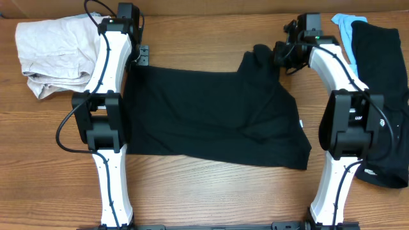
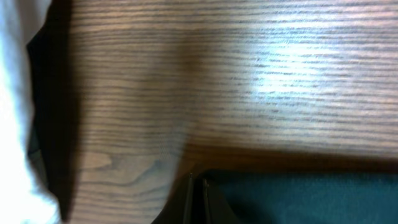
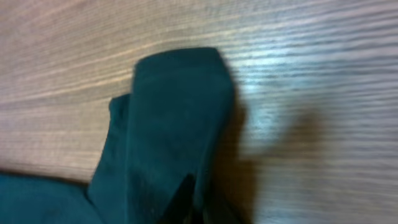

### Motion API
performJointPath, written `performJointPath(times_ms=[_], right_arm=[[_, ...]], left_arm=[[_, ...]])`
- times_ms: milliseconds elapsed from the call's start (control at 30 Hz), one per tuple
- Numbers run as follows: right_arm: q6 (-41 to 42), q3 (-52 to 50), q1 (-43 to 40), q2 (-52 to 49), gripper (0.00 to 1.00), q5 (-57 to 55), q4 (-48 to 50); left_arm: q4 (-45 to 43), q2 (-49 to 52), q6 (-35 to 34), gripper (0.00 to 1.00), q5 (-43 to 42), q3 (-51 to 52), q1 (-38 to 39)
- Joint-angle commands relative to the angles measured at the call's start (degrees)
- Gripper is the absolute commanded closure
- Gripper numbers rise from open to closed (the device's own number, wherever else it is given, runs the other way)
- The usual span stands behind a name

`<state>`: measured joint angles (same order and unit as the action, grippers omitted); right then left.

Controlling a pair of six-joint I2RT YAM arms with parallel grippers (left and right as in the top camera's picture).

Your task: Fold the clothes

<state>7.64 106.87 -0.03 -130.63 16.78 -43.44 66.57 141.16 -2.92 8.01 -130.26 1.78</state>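
A black shirt [image 1: 211, 108] lies flat in the middle of the desk [image 1: 211, 191]. At its far edge, the left tool [image 1: 142, 57] is closed on a corner, and the right tool [image 1: 277, 55] pinches a sleeve. Dark clothes [image 1: 383, 83] and a blue piece [image 1: 345, 29] lie far right.

A crumpled pale beige garment [image 1: 48, 54] lies on the wooden table [image 1: 211, 198].

A black T-shirt [image 1: 211, 121] is spread flat mid-frame on the wood table [image 1: 211, 198]. Its upper-left corner is met by the left gripper [image 1: 142, 56]. The bunched-up sleeve at upper right looks pinched by the right gripper [image 1: 281, 54], though that's hard to tell from above. A pale beige garment [image 1: 51, 54] is piled upper left, and a light-blue piece [image 1: 345, 29] and another black garment [image 1: 383, 96] are stacked far right.
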Motion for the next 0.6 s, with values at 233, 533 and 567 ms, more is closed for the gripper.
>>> performJointPath(times_ms=[233,533,567], right_arm=[[-3.48,13.33,-0.31,5.01,0.96,1.44,-23.85],[-3.15,13.31,-0.31,6.73,0.96,1.57,-42.84],[-3.13,13.31,-0.31,6.91,0.96,1.57,-43.50]], left_arm=[[11.85,0.46,-0.98,0.96,1.62,-13.09,0.07],[21.33,0.46,-1.07,0.96,1.60,-13.86,-0.55],[22.18,0.46,-1.53,0.96,1.62,-13.86,-0.68]])
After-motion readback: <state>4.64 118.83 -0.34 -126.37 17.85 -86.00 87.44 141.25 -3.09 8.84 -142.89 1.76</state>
